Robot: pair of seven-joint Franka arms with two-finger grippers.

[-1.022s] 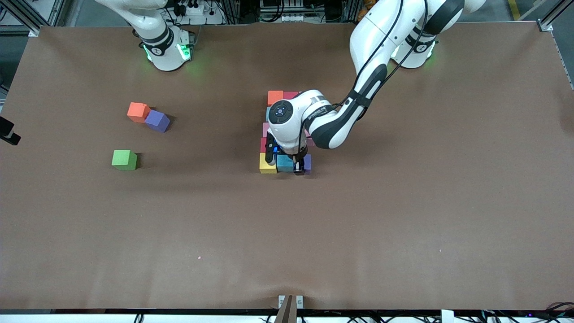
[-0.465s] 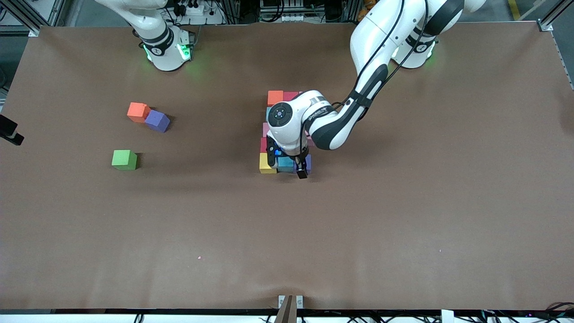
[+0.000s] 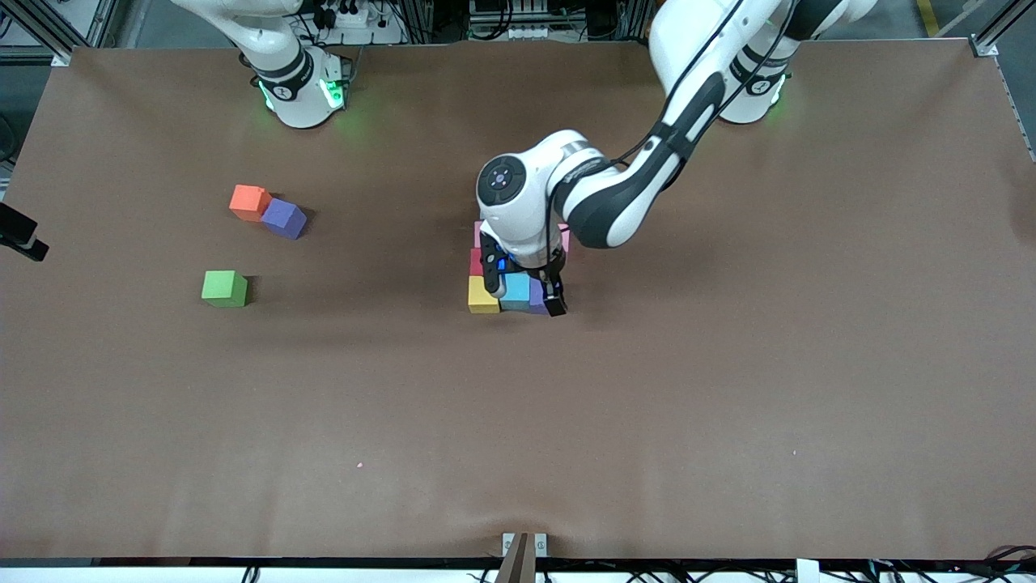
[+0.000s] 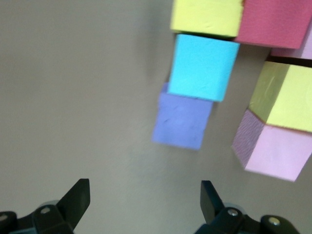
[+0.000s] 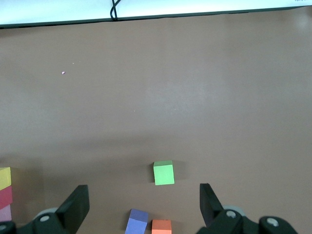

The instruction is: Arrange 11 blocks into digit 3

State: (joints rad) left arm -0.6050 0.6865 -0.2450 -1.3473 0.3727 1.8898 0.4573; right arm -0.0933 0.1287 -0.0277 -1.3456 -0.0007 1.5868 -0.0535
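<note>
Blue cube [image 3: 515,289] sits freed beneath the left gripper [image 3: 522,293], whose spread fingers have lifted clear of it; the right gripper [image 5: 141,207], waiting, is also spread.

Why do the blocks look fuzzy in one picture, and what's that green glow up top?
Left wrist view: the blue cube and its neighbours are close and smeared soft. Front view: green lights glow at each arm base, and the left arm shadows the table.

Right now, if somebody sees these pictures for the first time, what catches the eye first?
The left gripper hangs open over the multicoloured digit 3 at mid-table, just above its row of yellow, blue and purple cubes nearest the front camera. Toward the right arm's end lie three loose cubes: an orange cube touching a purple cube, and a green cube apart, nearer the camera.
</note>
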